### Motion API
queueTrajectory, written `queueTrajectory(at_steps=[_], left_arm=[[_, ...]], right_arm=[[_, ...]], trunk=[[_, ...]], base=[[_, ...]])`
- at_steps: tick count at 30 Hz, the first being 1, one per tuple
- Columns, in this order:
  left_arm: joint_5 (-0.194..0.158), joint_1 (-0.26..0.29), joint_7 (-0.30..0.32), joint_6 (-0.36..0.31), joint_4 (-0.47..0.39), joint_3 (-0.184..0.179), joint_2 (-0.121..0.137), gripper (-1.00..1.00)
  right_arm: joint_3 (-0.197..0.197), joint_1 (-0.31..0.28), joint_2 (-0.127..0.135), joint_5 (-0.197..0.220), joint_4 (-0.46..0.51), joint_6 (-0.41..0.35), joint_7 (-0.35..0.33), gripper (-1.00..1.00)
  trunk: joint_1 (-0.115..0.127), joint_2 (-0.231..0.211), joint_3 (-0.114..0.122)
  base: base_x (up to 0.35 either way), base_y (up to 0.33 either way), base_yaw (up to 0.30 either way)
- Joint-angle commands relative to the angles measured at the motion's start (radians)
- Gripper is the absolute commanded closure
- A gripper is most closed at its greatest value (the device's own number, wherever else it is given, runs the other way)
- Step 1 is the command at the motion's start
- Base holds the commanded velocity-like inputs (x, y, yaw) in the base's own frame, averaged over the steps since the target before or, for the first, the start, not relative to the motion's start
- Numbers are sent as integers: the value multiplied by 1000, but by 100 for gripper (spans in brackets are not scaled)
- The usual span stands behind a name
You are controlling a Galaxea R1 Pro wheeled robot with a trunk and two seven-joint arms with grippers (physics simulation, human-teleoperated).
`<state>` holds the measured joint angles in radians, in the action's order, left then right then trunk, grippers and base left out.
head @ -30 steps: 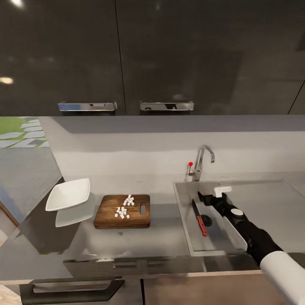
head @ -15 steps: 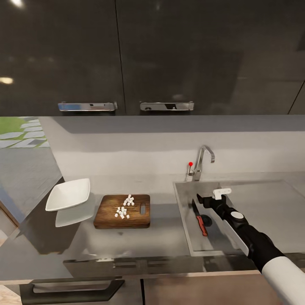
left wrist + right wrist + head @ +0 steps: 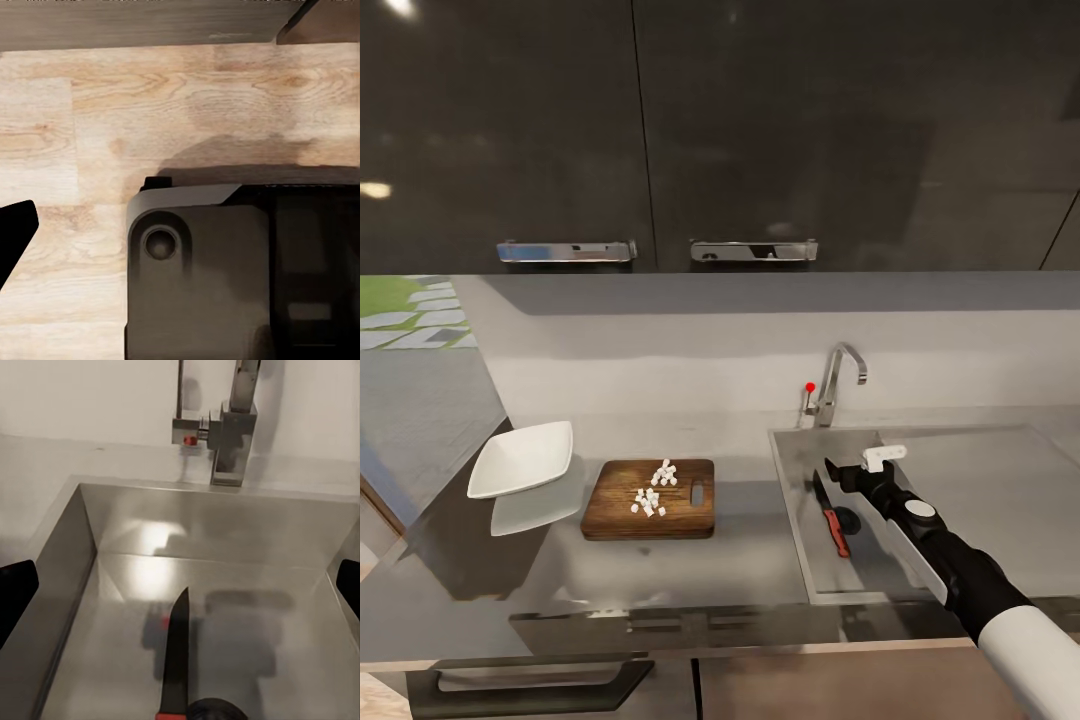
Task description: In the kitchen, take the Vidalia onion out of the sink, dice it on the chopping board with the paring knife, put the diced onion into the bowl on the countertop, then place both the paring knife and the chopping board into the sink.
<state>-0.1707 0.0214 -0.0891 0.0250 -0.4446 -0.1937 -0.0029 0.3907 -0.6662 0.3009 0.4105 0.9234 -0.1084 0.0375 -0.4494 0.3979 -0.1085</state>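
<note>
Nearest the front edge, bare grey surface (image 3: 660, 575) runs the full width ahead of the board. Chopping board (image 3: 615, 510) lies flat, well back from that edge, diced onion (image 3: 655, 490) piled on it beside the handle hole. Bowl (image 3: 525, 458) just beside its left end, at the surface's left edge. Sink (image 3: 792, 520) to the right: paring knife (image 3: 830, 512) flat on the basin floor by the drain, blade toward the tap (image 3: 838, 385). Right gripper (image 3: 838, 470) hangs above the knife, fingers (image 3: 16, 592) spread wide, holding nothing. Left gripper (image 3: 11, 236) over wood floor (image 3: 150, 112); fingers' state cannot be told.
</note>
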Motion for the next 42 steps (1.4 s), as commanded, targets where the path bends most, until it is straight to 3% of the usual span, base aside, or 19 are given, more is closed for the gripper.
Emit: queueTrajectory(at_steps=[1,10,42], left_arm=[[-10,1,-8,3,0,-9,1,-100],[-10,0,-8,4,-1,-8,1,-100],[-10,0,-8,4,-2,-7,1,-100]], right_arm=[[4,-1,1,9,2,-4,4,-100],[3,-1,1,10,4,-23,4,-100],[4,-1,-8,10,3,-27,4,-100]], trunk=[[-1,2,-2],[-1,2,-2],[-1,2,-2]], base=[[0,0,0],[0,49,0],[0,298,0]])
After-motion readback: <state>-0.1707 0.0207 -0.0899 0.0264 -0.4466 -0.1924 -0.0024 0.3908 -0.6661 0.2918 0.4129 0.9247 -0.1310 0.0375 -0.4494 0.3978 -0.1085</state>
